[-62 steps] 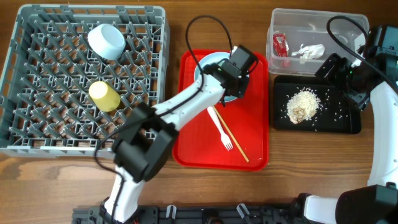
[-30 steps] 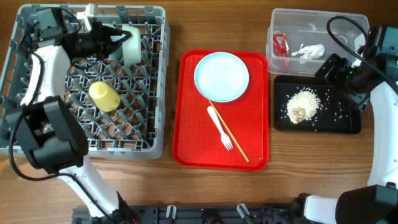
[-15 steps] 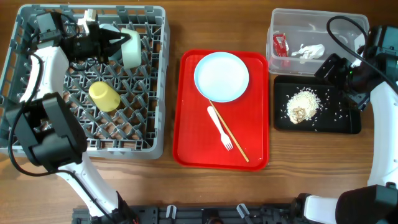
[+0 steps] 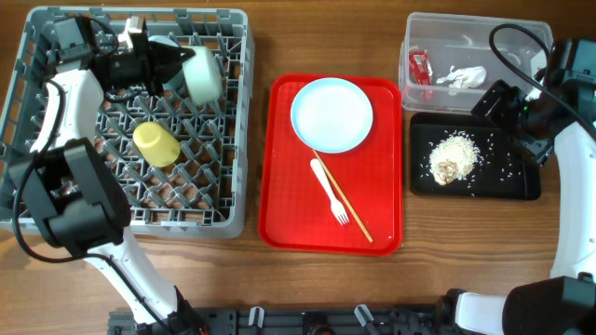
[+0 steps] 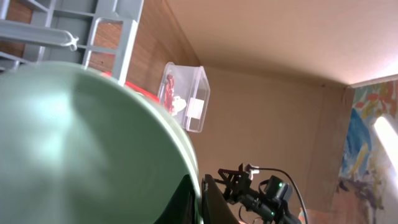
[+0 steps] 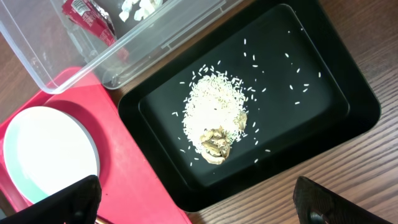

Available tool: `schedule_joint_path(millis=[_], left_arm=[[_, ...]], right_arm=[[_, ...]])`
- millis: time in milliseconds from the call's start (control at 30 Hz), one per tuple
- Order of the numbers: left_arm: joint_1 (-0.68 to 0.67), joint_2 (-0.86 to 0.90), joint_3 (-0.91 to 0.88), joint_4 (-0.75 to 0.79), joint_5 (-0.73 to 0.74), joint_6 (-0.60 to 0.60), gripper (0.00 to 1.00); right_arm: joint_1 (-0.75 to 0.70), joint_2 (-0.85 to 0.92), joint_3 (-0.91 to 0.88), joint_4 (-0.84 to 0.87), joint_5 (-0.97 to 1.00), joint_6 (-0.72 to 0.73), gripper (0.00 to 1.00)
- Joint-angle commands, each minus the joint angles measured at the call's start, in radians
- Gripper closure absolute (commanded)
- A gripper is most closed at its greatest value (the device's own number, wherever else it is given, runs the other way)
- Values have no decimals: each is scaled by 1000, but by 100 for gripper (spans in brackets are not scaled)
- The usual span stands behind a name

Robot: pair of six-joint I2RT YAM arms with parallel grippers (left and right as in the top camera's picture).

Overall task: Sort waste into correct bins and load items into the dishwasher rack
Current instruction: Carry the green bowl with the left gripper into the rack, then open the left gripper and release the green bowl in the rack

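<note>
As green bowl (image 5: pixel 81 143) fills wrist view — left claw (image 4: pixel 179 63) tips visible at rim.

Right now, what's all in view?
rack: 1, grey-blue, left
cup: 1, yellow, in rack
bowl: 1, pale green, held over rack
red tray: 1, red, centre
plate: 1, white, red tray
fork: 1, white, red tray
stick: 1, wooden, red tray
tub: 1, clear, right
wrapper: 1, red, in tub
napkin: 1, white, in tub
black tray: 1, black, beside tub
rice: 1 clump, whitish, black tray
left pincer: 1, shut on bowl
right pincer: 1, open, right side
</note>
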Motion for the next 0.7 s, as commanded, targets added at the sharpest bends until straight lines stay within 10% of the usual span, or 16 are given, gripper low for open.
schedule_joint_path(millis=[0, 567, 667], left_arm=[[-5, 28, -2, 2, 32, -60, 96], [42, 28, -2, -77, -345, 124, 95], [77, 27, -2, -105, -344, 166, 80]], right_arm=[[-2, -6, 5, 2, -16, -6, 0], [-2, -6, 5, -1, -16, -8, 0], [-2, -6, 5, -1, -16, -8, 0]])
